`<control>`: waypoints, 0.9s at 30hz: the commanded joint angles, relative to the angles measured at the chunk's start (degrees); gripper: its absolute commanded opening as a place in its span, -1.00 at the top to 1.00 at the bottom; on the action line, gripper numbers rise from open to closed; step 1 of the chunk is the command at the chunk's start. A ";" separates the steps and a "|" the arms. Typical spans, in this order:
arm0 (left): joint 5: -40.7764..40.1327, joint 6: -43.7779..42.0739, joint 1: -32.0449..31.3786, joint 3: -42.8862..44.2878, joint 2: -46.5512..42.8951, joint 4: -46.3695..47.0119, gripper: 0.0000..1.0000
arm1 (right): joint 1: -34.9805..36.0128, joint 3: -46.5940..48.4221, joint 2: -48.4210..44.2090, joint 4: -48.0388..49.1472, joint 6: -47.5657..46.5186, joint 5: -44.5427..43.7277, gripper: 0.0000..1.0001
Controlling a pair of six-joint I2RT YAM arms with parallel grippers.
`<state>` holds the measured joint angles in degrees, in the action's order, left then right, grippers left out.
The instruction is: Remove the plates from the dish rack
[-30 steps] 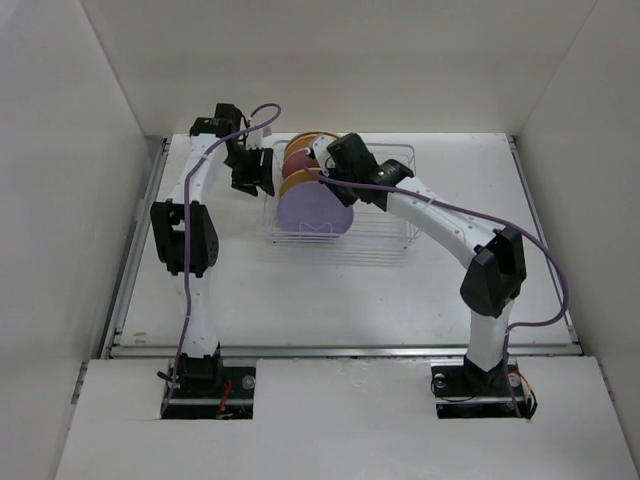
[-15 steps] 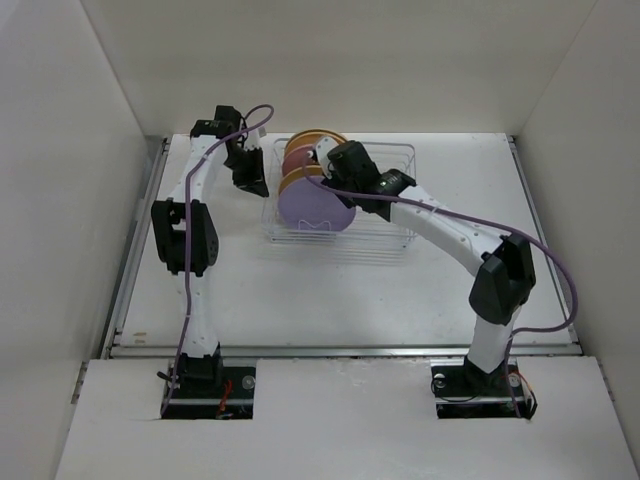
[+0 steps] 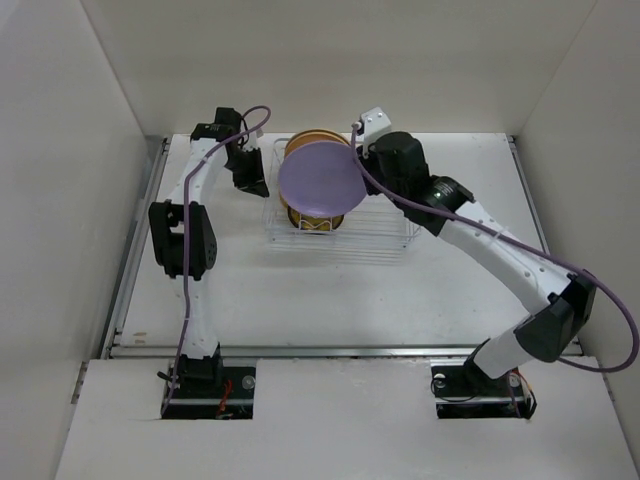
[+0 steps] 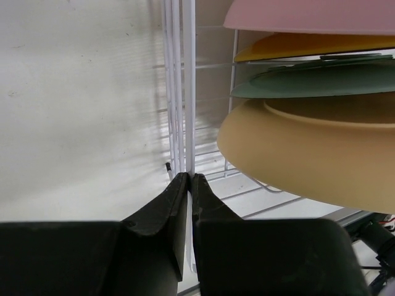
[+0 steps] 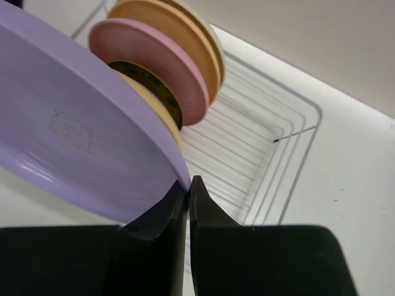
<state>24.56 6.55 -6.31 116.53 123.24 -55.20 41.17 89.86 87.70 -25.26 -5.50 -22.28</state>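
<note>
My right gripper (image 5: 189, 183) is shut on the rim of the lilac plate (image 3: 320, 178), holding it lifted above the dish rack (image 3: 385, 232). The lilac plate fills the left of the right wrist view (image 5: 80, 148). Pink (image 5: 154, 61), orange-yellow (image 5: 179, 28), cream (image 5: 162, 114) and a dark ornate plate (image 5: 145, 80) still stand in the rack. My left gripper (image 4: 190, 179) is shut on the rack's left wire rim (image 4: 188, 92), beside the cream plate (image 4: 308, 154), a teal plate (image 4: 321, 83) and the pink plate (image 4: 308, 15).
The rack's right half (image 5: 247, 148) holds no plates. White walls enclose the table on the left, back and right. Bare white tabletop (image 3: 330, 300) lies in front of the rack.
My right arm has lifted the lilac plate up out of the rack and swung outward to the right. The left gripper has stayed on the rack's left rim.
</note>
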 commanded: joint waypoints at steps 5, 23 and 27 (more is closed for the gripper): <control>1.28 4.96 -2.40 -7.01 -3.52 7.29 1.00 | -1.44 -6.96 -3.41 -7.70 12.08 32.41 1.00; -3.46 6.63 -3.54 -10.09 -6.16 7.83 1.00 | 3.91 -22.64 9.94 -2.08 22.89 30.31 1.00; -4.77 8.21 -3.54 -12.55 -7.57 7.04 1.00 | 3.92 -21.93 11.79 -2.78 22.90 27.38 0.81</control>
<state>19.42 11.22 -7.70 107.07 117.19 -46.68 44.71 65.63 99.18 -30.28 16.01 9.02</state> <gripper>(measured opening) 0.024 0.092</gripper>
